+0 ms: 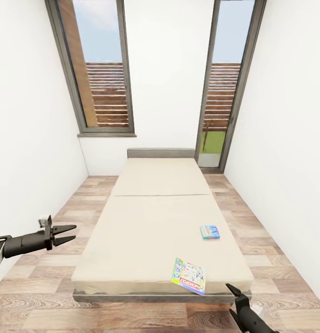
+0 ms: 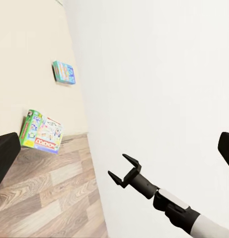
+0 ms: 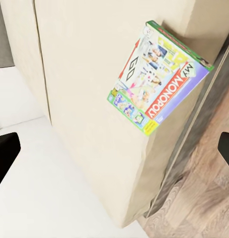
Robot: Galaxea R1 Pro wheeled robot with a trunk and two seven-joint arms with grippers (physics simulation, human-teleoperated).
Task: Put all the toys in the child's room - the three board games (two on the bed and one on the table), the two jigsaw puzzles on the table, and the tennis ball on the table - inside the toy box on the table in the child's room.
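The bed [image 1: 160, 222], with its beige mattress and grey headboard, stands lengthwise ahead of me on the wood-plank floor [image 1: 63, 296] between two tall windows; no table or toy box is in sight. Two board games lie flat on the mattress toward my right: the larger Monopoly box [image 1: 189, 276] at the near edge, slightly overhanging it, and the smaller blue box [image 1: 209, 231] farther in. My left claw [image 1: 70, 233] hangs released beside the bed, holding nothing, and my right claw [image 1: 233, 301] is also released and empty, just below the Monopoly box.
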